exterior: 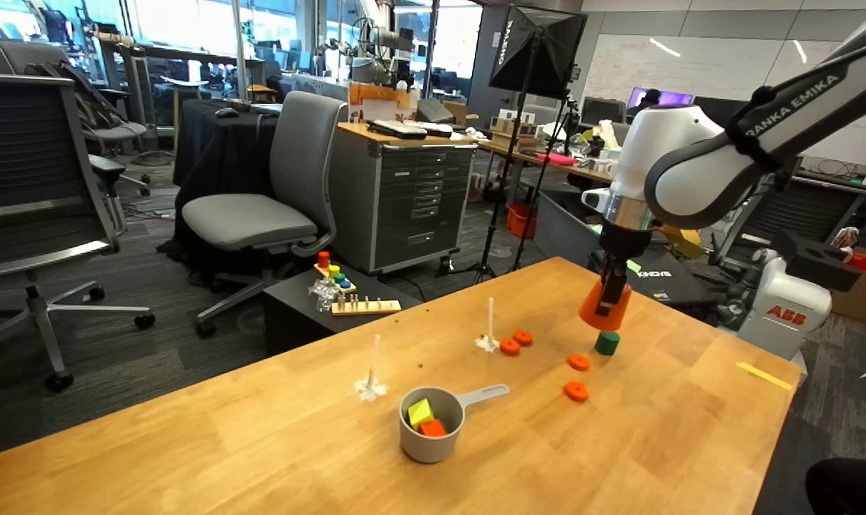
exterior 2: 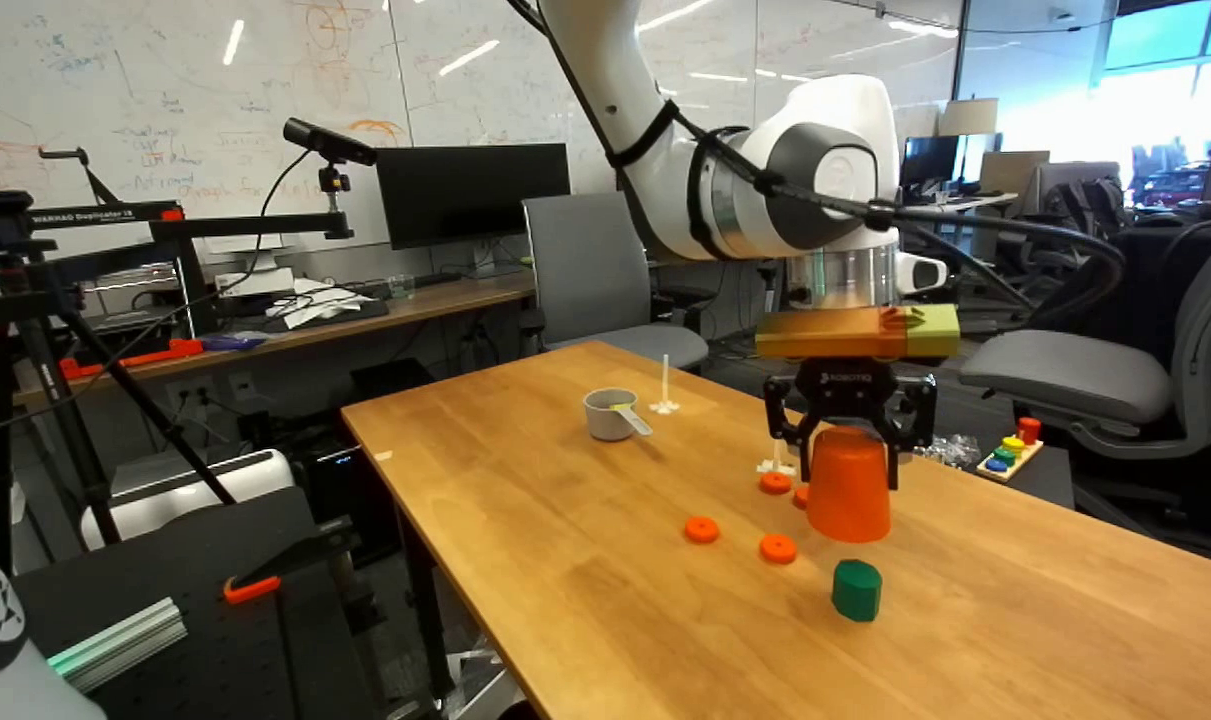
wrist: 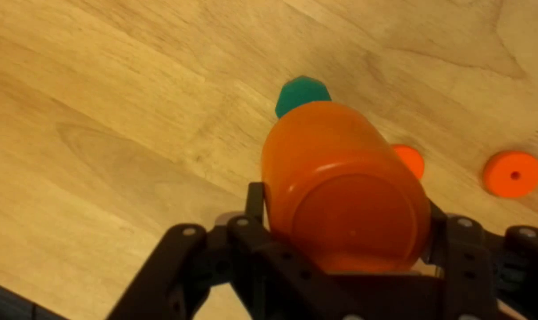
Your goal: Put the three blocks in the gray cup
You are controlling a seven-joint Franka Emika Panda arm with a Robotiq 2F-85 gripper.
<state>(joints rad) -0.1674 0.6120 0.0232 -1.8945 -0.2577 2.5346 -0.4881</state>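
Note:
The gray cup [exterior: 427, 447] stands upright on the table in both exterior views [exterior 2: 607, 424], its handle to one side. A yellow-green block [exterior: 420, 413] and an orange-red block [exterior: 433, 428] lie inside it. The third small block, a green one, is on the table below the held orange cup. My gripper [exterior 2: 848, 480] is shut on the larger orange tapered cup [exterior 2: 850, 512], gripping its sides. The orange cup hangs bottom-up above the table, well away from the gray cup. In the wrist view the gripper's fingers [wrist: 346, 200] touch both sides of the orange cup [wrist: 322, 142].
A green block [exterior 2: 856, 590] stands on the table close to the held orange cup, partly covered by it in the wrist view [wrist: 300, 94]. Several orange discs [exterior: 576, 391] lie nearby. Two thin upright pegs [exterior: 490, 318] stand in white putty, near the gray cup and the discs.

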